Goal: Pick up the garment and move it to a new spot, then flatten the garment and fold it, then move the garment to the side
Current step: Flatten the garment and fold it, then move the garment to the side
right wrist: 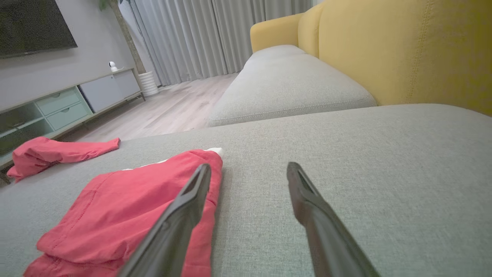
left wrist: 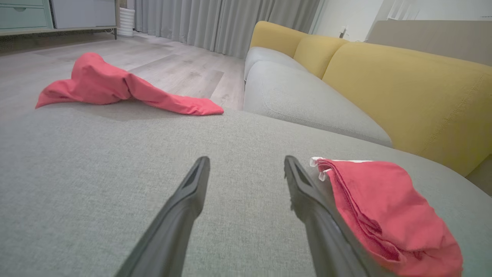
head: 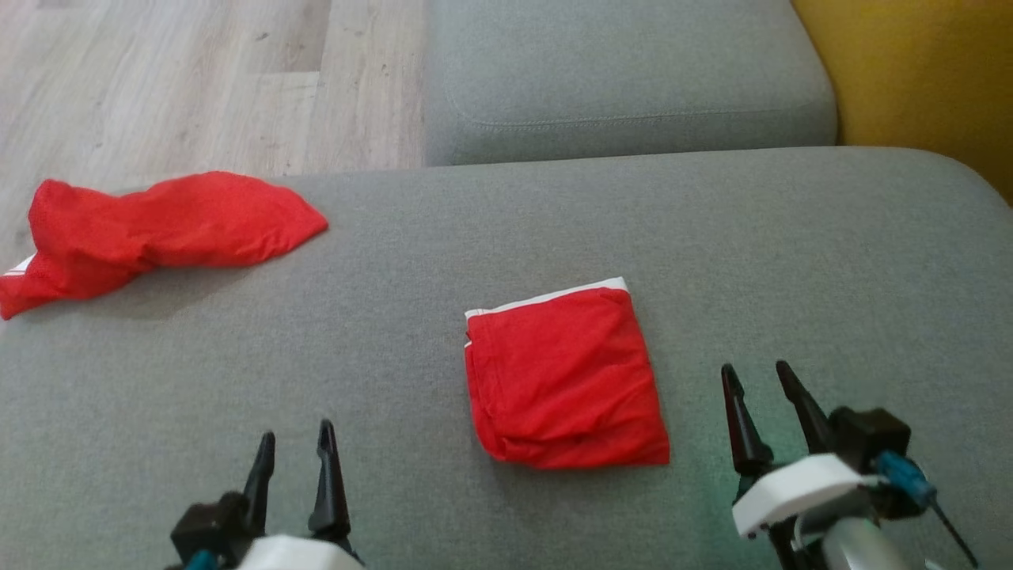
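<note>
The garment (head: pixel 566 376) was seen folded; the left gripper (head: pixel 297 430) and right gripper (head: pixel 753 366) were spread, empty. An edge grasp was judged necessary for side transfer.

Overhead head, low wrists; shared garment (head: pixel 566 376)

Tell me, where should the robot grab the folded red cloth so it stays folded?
Probably the near right corner of the folded red garment, where it lies flat and comes to a sharp, square point. The right hand, open and just beside it, could come in low from the right. The left side shows loose stacked edges, which might slip apart.
</note>
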Controlling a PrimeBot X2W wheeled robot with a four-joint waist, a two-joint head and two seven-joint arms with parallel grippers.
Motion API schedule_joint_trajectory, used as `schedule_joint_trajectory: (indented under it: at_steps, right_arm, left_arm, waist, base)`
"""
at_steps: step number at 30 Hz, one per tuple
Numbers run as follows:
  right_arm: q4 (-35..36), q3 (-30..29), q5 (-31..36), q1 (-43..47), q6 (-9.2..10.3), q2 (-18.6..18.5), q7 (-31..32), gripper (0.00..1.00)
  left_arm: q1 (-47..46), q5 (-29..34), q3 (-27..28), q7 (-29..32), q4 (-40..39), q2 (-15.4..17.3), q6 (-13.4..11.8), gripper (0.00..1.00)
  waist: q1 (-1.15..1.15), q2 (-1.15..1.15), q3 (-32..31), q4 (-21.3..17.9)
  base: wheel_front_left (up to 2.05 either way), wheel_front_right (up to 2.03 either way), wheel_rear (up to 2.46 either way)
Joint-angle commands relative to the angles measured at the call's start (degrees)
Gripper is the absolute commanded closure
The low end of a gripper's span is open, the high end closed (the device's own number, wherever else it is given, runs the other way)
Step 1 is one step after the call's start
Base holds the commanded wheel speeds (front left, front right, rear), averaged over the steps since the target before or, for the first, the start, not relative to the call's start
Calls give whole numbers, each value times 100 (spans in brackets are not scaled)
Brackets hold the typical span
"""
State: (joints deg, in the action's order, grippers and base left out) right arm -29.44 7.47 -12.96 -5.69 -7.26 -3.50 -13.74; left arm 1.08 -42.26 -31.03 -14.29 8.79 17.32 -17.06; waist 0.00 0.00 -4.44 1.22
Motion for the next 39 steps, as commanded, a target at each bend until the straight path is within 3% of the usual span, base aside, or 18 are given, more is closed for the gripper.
schedule_joint_trajectory:
  at_steps: [1, 12, 26, 39]
  right_arm:
    - [290, 107, -34, -126, -23, 60, -11, 0]
    - [1005, -44, 57, 402, -23, 61, 307, 0]
    - [1142, -130, 210, 503, -23, 62, 519, 0]
    - [707, -291, 591, -572, -23, 62, 1586, 0]
  left_arm:
    - [-133, 76, 276, -70, -142, 5, 34, 0]
    - [112, 322, 484, -71, -7, -90, 186, 0]
    - [54, 469, 528, -71, 105, -155, 261, 0]
    - [-100, 577, 363, -25, 92, -212, 270, 0]
  waist:
    - [0, 0, -13, -12]
    - [0, 0, -41, -44]
    - [0, 0, 2, 36]
    - [0, 0, 298, 580]
  base:
    - [0, 0, 0]
    - [0, 0, 0]
    - [0, 0, 0]
    - [0, 0, 0]
